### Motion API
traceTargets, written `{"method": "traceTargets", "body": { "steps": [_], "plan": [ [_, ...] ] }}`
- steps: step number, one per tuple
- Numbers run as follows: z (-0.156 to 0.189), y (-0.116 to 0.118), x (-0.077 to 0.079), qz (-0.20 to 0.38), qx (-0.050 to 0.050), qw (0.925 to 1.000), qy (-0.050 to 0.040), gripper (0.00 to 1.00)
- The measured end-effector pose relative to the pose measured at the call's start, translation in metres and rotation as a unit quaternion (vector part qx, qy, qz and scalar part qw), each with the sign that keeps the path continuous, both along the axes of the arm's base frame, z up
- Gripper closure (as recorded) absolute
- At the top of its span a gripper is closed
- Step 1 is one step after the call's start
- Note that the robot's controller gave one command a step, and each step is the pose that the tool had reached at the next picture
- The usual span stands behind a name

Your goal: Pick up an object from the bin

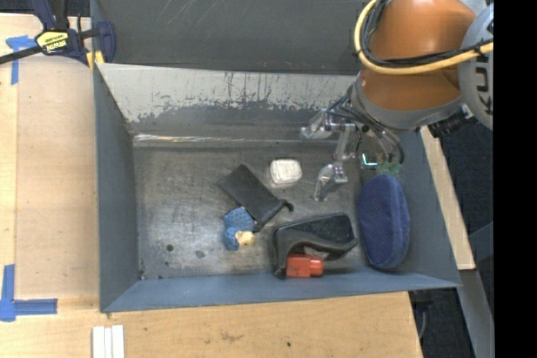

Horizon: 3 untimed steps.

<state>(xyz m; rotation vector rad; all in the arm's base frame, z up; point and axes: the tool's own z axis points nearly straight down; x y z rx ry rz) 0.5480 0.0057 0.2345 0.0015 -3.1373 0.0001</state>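
Observation:
My gripper hangs under the arm's orange dome at the bin's right side, open, with nothing between its fingers. Its left fingertip is low over the bin floor, just right of a small white block. Both fingers are to the left of a dark blue oval case, which lies along the right wall. Just below the gripper lies a black pouch-like thing with a red piece at its front edge.
A flat black rectangle lies tilted mid-bin, with a small blue and yellow toy at its lower end. The left third of the bin floor is bare metal. The back wall rises steeply behind the gripper.

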Motion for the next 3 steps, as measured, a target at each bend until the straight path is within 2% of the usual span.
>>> {"method": "traceTargets", "body": {
  "steps": [1, 2, 3],
  "plan": [
    [-0.161, 0.043, 0.009, 0.044, 0.000, 0.9990, -0.0086, 0.00],
    [-0.155, 0.044, 0.015, 0.043, 0.002, 0.9988, -0.0216, 1.00],
    [-0.012, 0.046, 0.007, 0.062, 0.000, 0.9981, -0.0081, 1.00]
  ]
}}
